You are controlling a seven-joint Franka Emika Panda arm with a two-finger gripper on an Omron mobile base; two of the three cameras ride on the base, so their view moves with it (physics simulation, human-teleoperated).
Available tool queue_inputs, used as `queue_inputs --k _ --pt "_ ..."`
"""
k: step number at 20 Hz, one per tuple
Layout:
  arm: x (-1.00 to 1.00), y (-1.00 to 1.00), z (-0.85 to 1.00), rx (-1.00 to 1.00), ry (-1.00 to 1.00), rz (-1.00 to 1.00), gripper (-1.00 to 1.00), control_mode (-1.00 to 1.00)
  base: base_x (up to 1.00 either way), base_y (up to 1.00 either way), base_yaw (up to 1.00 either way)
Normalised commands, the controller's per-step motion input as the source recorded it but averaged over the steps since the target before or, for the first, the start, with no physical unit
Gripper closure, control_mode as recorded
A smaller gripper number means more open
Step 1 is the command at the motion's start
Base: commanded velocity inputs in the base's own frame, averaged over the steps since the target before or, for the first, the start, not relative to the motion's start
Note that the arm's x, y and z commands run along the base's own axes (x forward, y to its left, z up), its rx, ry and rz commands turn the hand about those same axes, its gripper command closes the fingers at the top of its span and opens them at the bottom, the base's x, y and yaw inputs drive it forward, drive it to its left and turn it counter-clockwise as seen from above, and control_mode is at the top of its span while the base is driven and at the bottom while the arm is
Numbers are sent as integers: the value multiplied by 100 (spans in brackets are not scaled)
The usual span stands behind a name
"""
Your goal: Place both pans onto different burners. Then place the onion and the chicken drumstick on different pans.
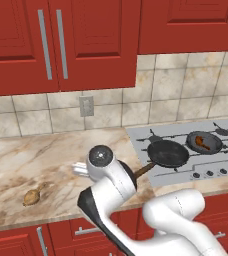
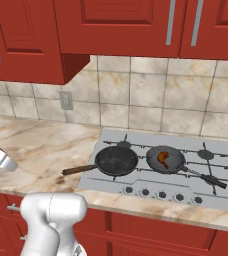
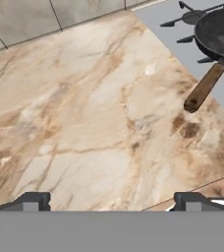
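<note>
The wide black pan (image 1: 167,152) sits on the front-left burner of the cooktop (image 1: 141,132), its wooden handle (image 3: 205,88) sticking out over the counter. The smaller grey pan (image 2: 165,159) rests on the middle burner and holds the chicken drumstick (image 2: 163,159). The onion (image 1: 31,197) lies on the marble counter, far left near the front edge. My gripper (image 3: 113,202) hangs open above bare counter left of the cooktop, between the onion and the pan handle, with nothing between its fingers. A free burner (image 2: 206,155) shows at the back right.
A row of black knobs (image 2: 161,194) lines the cooktop's front edge. A wall outlet (image 1: 86,105) sits on the tiled backsplash. Red upper cabinets (image 1: 61,40) hang above the counter (image 1: 16,165), which runs wide to the left.
</note>
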Motion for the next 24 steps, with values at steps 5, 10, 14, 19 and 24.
queue_inputs --k 5,10,14,19,24 --pt "4 57 -2 14 6 3 -100 -100 0 0 0" --pt "4 49 -4 10 8 9 -100 -100 0 0 0" --pt "0 36 -7 3 4 14 -100 -100 0 0 0" --pt "0 27 -4 1 0 18 -100 -100 0 0 0" --pt "0 21 -3 0 -4 21 -100 -100 0 0 0"
